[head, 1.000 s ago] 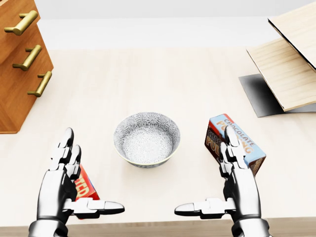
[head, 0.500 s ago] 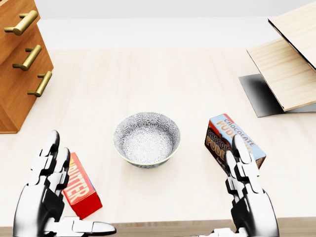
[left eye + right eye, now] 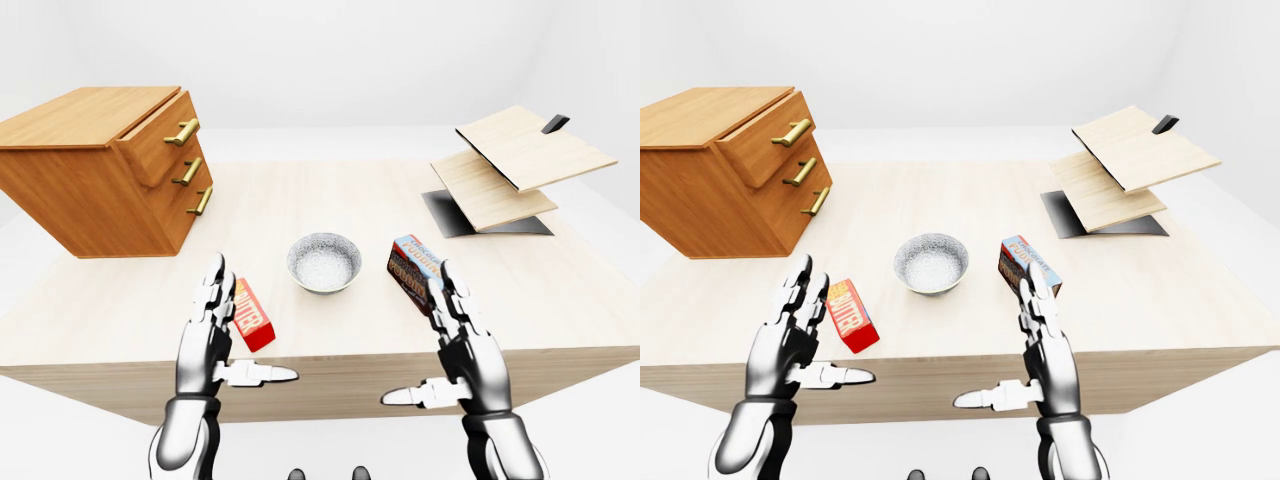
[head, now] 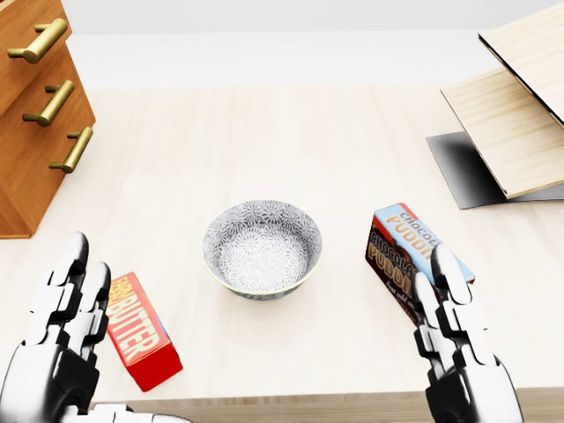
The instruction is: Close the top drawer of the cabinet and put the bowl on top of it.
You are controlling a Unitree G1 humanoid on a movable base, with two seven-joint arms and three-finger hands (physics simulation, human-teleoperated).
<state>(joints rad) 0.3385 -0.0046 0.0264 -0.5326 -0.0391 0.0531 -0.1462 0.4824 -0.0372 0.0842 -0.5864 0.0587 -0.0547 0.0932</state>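
Note:
The wooden cabinet [image 3: 88,190] stands at the left of the table in the left-eye view. Its top drawer [image 3: 160,138] juts out a little past the two drawers below; each carries a brass handle. A patterned grey-white bowl [image 4: 262,248] sits upright on the table at the middle of the head view. My left hand [image 3: 228,345] hovers open at the table's near edge, below and left of the bowl. My right hand [image 3: 428,345] hovers open below and right of it. Neither hand touches the bowl or the cabinet.
A red butter box [image 4: 141,330] lies beside my left hand. A chocolate pudding box [image 4: 407,256] stands just above my right fingers. Tilted wooden boards on a black base [image 3: 505,165] occupy the table's right. The table's near edge [image 3: 330,372] runs under both hands.
Both hands have drawn back toward the bottom of the head view, still open. The butter box, half hidden by the left hand before, now shows fully. Bowl and cabinet have not moved.

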